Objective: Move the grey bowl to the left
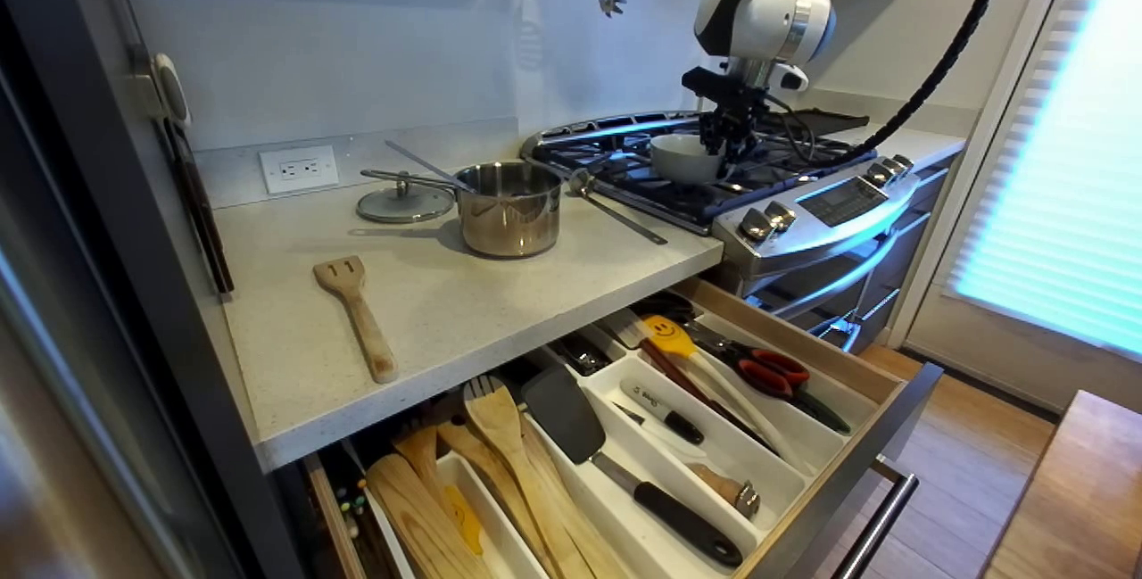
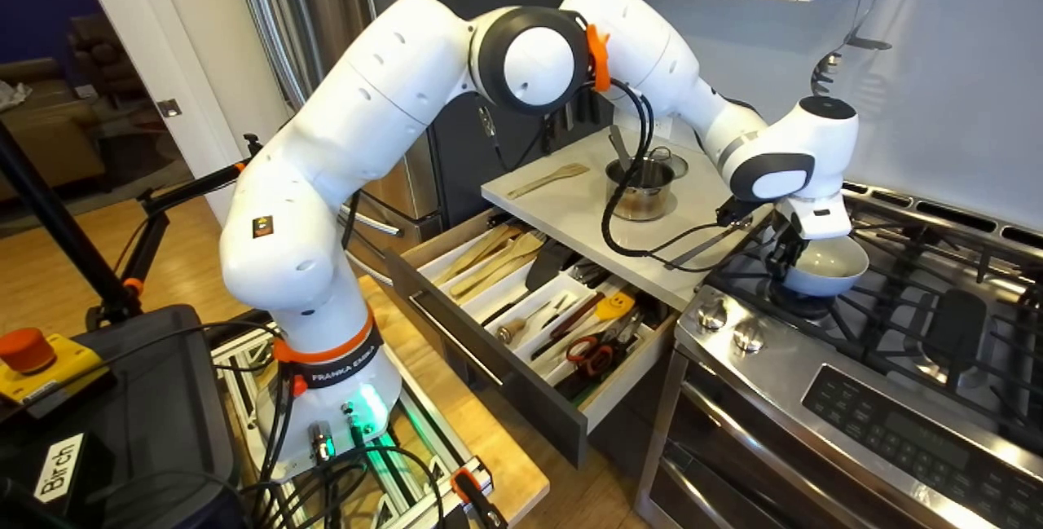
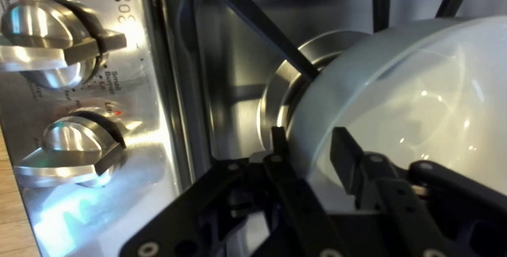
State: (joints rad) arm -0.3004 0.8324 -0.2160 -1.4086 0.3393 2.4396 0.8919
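The grey bowl (image 1: 681, 164) is round, pale grey outside and glossy white inside. It rests over a burner at the near corner of the gas stove; it also shows in an exterior view (image 2: 829, 278) and fills the right of the wrist view (image 3: 412, 102). My gripper (image 3: 309, 132) straddles the bowl's wall with one finger outside and one inside. The outer finger is close against the wall; a gap shows between the rim and the inner finger. In both exterior views the gripper (image 1: 732, 149) (image 2: 786, 258) points down at the bowl's edge and partly hides it.
The stove's iron grates (image 2: 904, 301) surround the bowl; control knobs (image 3: 47, 31) line its front. A steel pot (image 1: 510, 222) with a utensil in it, a long spoon (image 1: 624, 215), a glass lid (image 1: 406, 202) and a wooden spatula (image 1: 357, 311) are on the counter. An open utensil drawer (image 1: 825, 472) juts out below.
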